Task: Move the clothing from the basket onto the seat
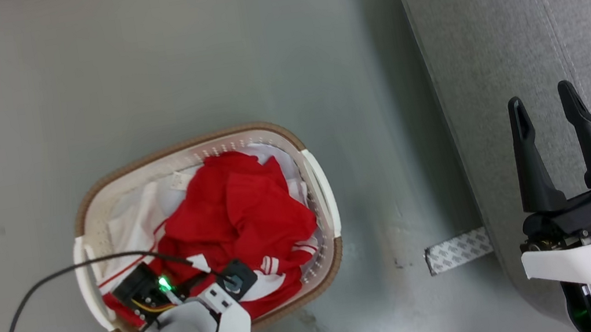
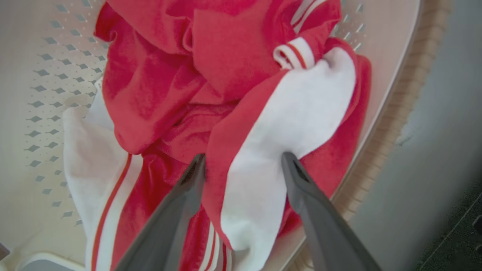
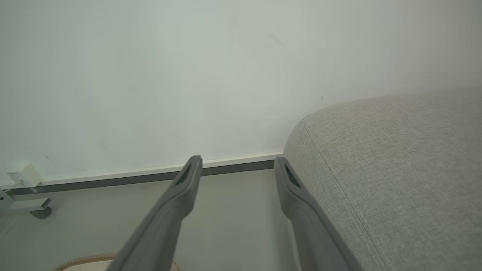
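Head view: clothing (image 1: pixel 243 209) heaped in basket (image 1: pixel 322 185), lower left; seat (image 1: pixel 484 15) at right. Left pincer (image 2: pixel 244 162) wide, straddling a clothing fold; right pincer (image 1: pixel 542 97) wide, empty, lower right by seat.

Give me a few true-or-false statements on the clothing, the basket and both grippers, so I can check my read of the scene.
1. The clothing lies in the basket. True.
2. The left gripper is shut on the clothing. False: its jaws are open, with a white fold between them.
3. The right gripper holds a cloth. False: it is open and empty, in front of the seat.
4. The basket stands on the floor, left of the seat in the head view. True.
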Controlling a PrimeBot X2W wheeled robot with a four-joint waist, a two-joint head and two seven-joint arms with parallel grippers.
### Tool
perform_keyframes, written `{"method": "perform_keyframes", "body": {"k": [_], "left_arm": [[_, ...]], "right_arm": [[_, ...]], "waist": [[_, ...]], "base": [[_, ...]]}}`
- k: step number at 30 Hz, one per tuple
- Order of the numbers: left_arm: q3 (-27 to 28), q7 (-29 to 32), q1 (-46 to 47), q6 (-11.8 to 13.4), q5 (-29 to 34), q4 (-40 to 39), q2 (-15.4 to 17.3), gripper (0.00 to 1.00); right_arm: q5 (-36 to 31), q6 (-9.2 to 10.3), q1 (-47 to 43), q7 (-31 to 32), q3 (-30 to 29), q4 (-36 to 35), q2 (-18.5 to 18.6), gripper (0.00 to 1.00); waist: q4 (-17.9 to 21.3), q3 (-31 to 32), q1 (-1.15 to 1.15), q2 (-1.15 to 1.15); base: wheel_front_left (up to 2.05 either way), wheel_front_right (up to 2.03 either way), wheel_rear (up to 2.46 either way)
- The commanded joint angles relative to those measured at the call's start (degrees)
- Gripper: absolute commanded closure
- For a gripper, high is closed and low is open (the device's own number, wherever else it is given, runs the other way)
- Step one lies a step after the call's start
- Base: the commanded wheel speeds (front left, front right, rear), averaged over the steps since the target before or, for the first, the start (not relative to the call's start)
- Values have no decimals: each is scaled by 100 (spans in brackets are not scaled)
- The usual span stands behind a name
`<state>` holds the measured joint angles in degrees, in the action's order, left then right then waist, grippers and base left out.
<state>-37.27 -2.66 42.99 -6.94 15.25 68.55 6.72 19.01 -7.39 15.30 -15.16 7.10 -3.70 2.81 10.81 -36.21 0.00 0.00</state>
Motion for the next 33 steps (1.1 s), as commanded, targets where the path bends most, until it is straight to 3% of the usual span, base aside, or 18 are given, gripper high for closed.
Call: {"method": "perform_keyframes", "body": {"k": [1, 10, 11, 12, 13, 14, 23, 33], "left_arm": [[-20, 22, 118, 34, 64, 77, 88, 0], [-84, 3, 381, 59, -30, 211, 108, 0], [-72, 31, 404, 59, -61, 233, 104, 12], [-78, 28, 426, 76, -69, 245, 99, 53], [-85, 13, 448, 93, -76, 253, 95, 84], [-92, 1, 459, 96, -95, 264, 77, 100], [252, -325, 408, 39, -693, 330, -59, 100], [728, -1025, -82, 15, -1539, 120, -326, 100]], "right_arm": [[61, -19, 111, 0, 16, -52, 15, 0], [83, -19, 230, 0, 97, -98, 15, 0], [80, -19, 235, 0, 96, -99, 15, 0], [76, -18, 240, 0, 93, -100, 15, 0], [73, -19, 245, 0, 87, -101, 15, 0], [69, -19, 249, 0, 81, -102, 15, 0], [-23, -19, 265, -1, 6, 18, 15, 0], [-157, -19, -181, 0, -200, 240, 17, 0]], "waist": [[112, -211, 0, 0], [264, -596, 0, 0], [273, -622, 0, 0], [278, -639, 0, 0], [281, -655, 0, 0], [283, -670, 0, 0], [150, -499, 0, 0], [-437, 706, 0, 0]], "base": [[0, 0, 0], [0, 0, 0], [0, 0, 0], [0, 0, 0], [0, 0, 0], [0, 0, 0], [0, 0, 0], [0, 0, 0]]}}
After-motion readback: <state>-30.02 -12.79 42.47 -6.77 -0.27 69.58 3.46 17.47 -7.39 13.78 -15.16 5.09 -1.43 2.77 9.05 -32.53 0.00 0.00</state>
